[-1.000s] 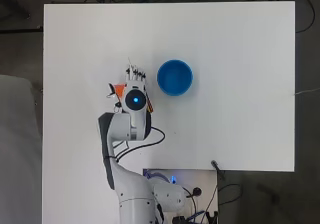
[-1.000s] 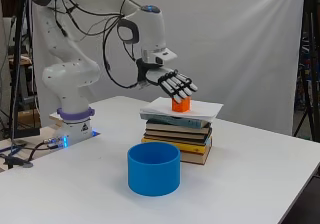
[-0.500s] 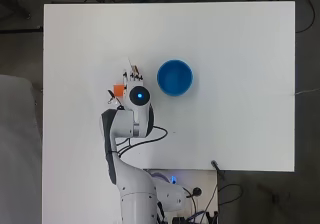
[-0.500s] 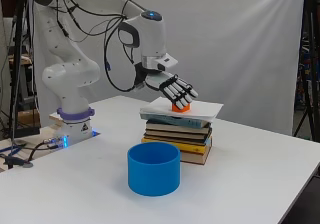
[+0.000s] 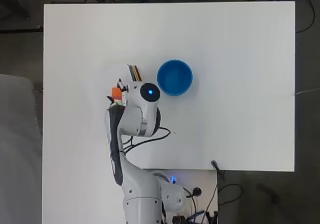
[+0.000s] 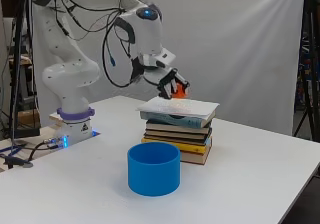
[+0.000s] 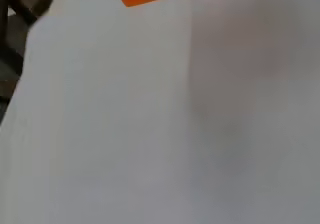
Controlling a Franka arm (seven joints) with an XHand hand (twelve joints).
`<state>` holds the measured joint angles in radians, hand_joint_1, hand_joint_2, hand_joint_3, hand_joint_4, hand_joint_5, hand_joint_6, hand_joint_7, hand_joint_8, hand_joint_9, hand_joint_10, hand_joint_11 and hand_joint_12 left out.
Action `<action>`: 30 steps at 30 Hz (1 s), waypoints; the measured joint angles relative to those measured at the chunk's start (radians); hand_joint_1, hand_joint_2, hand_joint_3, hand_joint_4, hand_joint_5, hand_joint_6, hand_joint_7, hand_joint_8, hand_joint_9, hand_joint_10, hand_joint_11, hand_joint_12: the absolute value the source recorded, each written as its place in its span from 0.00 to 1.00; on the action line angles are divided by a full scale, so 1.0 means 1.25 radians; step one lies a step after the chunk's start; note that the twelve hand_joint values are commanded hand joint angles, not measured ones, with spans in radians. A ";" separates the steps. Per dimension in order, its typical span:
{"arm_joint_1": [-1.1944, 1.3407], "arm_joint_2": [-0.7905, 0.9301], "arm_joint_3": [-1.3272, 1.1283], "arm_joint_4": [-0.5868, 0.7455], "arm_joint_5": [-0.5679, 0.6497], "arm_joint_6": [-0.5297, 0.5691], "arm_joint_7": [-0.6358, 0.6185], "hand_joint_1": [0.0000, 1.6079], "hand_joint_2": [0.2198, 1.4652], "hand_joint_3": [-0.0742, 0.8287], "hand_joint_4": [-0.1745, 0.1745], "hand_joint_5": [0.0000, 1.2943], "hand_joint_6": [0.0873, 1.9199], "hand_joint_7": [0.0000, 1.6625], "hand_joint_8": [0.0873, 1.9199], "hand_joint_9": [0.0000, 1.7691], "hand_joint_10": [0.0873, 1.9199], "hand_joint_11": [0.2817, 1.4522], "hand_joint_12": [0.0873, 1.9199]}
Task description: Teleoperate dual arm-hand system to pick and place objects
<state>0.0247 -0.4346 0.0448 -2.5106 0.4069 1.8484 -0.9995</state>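
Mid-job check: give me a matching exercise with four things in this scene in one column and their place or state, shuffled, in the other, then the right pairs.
Things:
1. blue bowl
2. stack of books
3. orange block
4. hand

Places or states:
A. just above the stack, in the hand
B. fingers curled at the orange block
C. alone on the white table, nearer the side camera than the books
D. piled under the arm's end

Pairs: 1-C, 2-D, 3-A, 4-B

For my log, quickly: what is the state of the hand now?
Hand: shut on the orange block, just above the stack of books.
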 joint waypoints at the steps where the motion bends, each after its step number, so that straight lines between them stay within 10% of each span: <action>1: 0.001 -0.027 -0.003 0.014 0.004 -0.003 0.006 0.57 0.82 0.10 1.00 0.57 0.84 0.77 1.00 0.86 1.00 0.75 0.93; 7: -0.003 -0.111 -0.035 0.082 0.018 0.002 0.031 0.60 0.81 0.08 1.00 0.58 0.96 0.77 1.00 0.87 1.00 0.79 0.93; 12: -0.013 -0.099 -0.075 0.120 -0.054 0.011 0.048 0.54 0.85 0.10 1.00 0.52 0.80 0.73 1.00 0.85 1.00 0.76 0.93; 15: -0.018 -0.055 -0.093 0.169 -0.108 0.012 0.081 0.60 0.82 0.08 1.00 0.50 0.96 0.73 1.00 0.85 1.00 0.76 0.93; 25: -0.044 0.214 -0.237 0.309 -0.145 0.042 0.062 0.55 0.84 0.09 1.00 0.53 0.77 0.75 1.00 0.86 1.00 0.77 0.93; 30: -0.060 0.297 -0.291 0.318 -0.127 0.052 0.004 0.64 0.82 0.08 1.00 0.52 0.98 0.77 1.00 0.87 1.00 0.77 0.93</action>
<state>-0.0505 -0.0637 -0.3191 -2.1129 0.2487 1.9135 -0.9947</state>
